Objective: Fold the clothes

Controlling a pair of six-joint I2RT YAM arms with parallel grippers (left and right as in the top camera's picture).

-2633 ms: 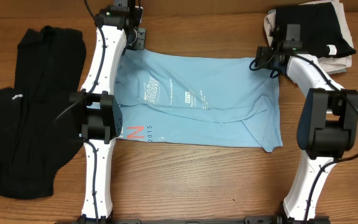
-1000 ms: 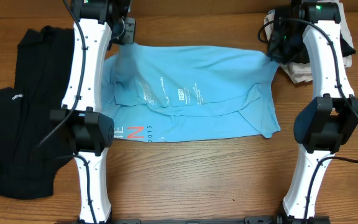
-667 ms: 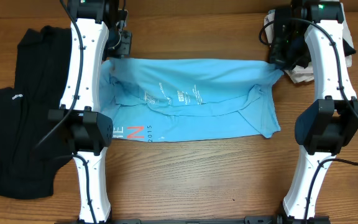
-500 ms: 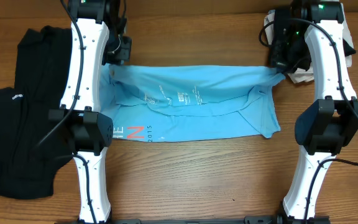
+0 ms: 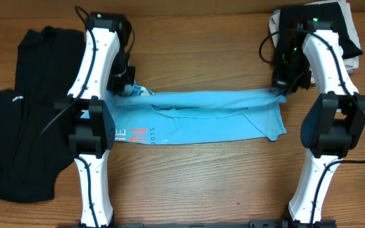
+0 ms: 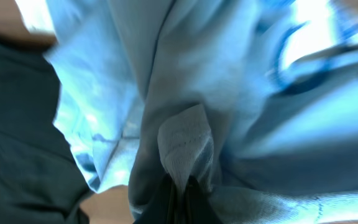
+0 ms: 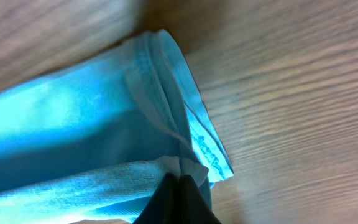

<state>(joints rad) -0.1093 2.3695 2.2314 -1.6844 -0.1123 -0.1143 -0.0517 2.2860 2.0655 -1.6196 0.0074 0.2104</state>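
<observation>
The light blue T-shirt (image 5: 201, 117) lies across the middle of the wooden table, its far edge pulled toward the near side into a narrow band. Orange and white lettering (image 5: 138, 134) shows at its near left. My left gripper (image 5: 127, 88) is shut on the shirt's far left corner (image 6: 185, 146); in the left wrist view a fold of cloth is pinched between the dark fingers (image 6: 194, 199). My right gripper (image 5: 282, 88) is shut on the far right corner, and the right wrist view shows the hem (image 7: 185, 163) clamped between the fingers (image 7: 191, 199).
A black garment (image 5: 27, 107) lies spread at the left, beside the left arm. A stack of folded dark and light clothes (image 5: 334, 28) sits at the far right corner. Bare wood (image 5: 201, 183) runs along the near side between the arm bases.
Both grippers have drawn the shirt's far edge toward the near side, over the lower layer. The visible shirt has shrunk from a wide panel to a narrow strip.
</observation>
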